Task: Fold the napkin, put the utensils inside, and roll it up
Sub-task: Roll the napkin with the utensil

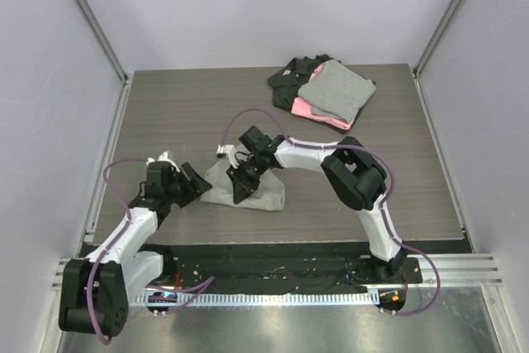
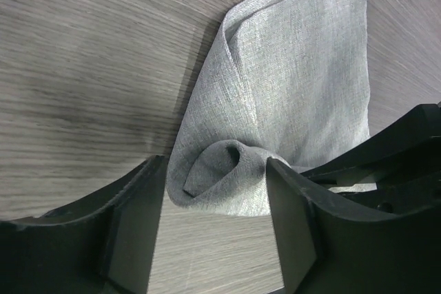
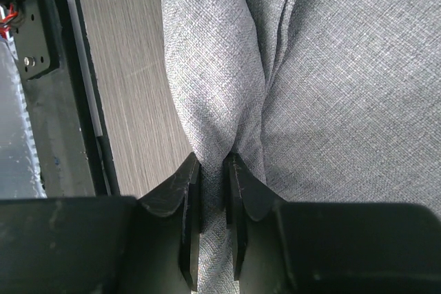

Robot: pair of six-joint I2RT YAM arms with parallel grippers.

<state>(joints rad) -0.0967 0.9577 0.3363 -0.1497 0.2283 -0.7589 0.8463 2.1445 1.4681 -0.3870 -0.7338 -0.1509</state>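
Note:
The light-grey napkin (image 1: pixel 260 193) lies folded and partly rolled on the table between the two arms. My right gripper (image 1: pixel 245 181) is over its middle and shut on a raised fold of the napkin (image 3: pixel 227 74). My left gripper (image 1: pixel 195 184) is open at the napkin's left end. In the left wrist view the rolled end of the napkin (image 2: pixel 227 170) sits between the spread fingers (image 2: pixel 293 218), and the right gripper's black body shows at the right edge. No utensils are visible in any view.
A stack of folded cloths, grey (image 1: pixel 335 91) on pink and black, lies at the back right of the table. Grey walls close in the sides and back. A black base strip and a metal rail (image 1: pixel 273 295) run along the near edge.

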